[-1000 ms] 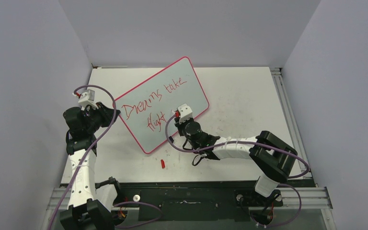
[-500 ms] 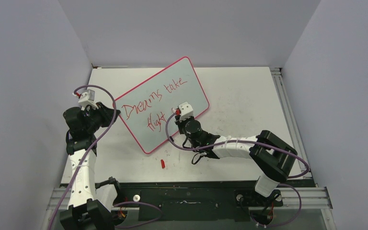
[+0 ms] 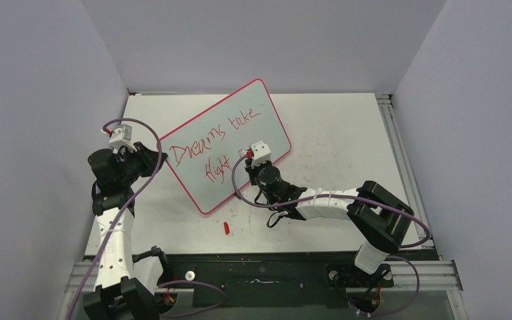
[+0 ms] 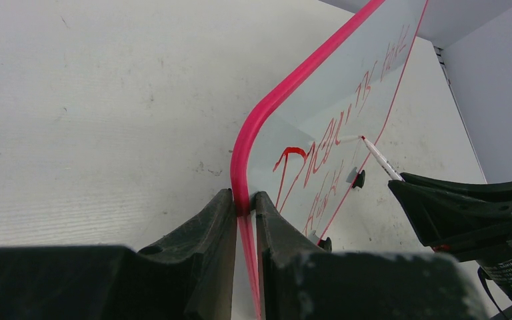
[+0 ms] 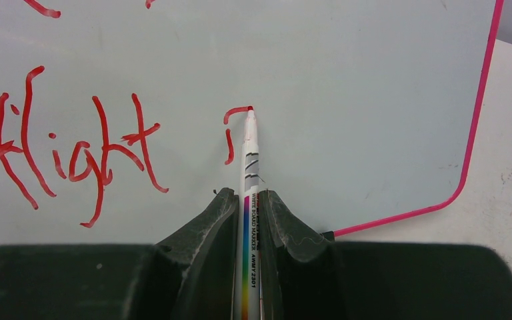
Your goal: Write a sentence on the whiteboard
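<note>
Pale grey walls enclose a white table [image 3: 347, 133]. Left of its centre sits the whiteboard [image 3: 250, 100], a pink-rimmed rectangle turned diagonally and apparently propped at a tilt. Red handwriting on it reads "Dreams take" [image 3: 213, 137], with "flight" [image 5: 73, 157] on a nearer line.

The left arm [image 3: 113, 220] reaches up to the board's left corner. Its left jaws are pressed together on the pink rim, steadying the board.

The right arm [image 3: 327, 205] stretches in from the near right. Its right jaws pinch a white marker [image 5: 249, 143], whose tip touches the board just right of "flight".

Over the last second the right wrist has crept slightly farther up the board. A small hooked stroke [image 5: 230, 123] ends at the tip, so another letter or word seems under way and the sentence looks nearly finished but not complete.

A small red cap [image 3: 227, 228] lies on the table nearer than the board.
</note>
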{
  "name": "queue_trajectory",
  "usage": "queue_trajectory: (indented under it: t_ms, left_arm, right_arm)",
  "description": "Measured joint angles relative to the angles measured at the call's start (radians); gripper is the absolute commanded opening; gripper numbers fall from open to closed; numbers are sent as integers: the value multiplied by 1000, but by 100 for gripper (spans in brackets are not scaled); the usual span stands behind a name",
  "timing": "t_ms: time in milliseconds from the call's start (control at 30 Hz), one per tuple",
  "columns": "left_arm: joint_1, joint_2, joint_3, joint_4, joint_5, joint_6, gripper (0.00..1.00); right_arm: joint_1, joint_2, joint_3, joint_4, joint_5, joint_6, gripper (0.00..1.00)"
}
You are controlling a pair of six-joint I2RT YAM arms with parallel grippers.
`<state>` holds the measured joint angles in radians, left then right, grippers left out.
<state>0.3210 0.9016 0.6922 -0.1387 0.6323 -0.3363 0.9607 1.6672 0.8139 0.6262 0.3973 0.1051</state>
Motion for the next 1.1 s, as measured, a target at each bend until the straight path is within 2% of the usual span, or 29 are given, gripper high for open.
queue_trajectory:
  t_ms: [767,1100]
  left_arm:
    - [0,0,0,0,0,0,13]
    - [0,0,0,0,0,0,13]
  right_arm:
    - [6,-11,-74,-18,24,42,5]
    - [12,-99,-86,-44,59,17,5]
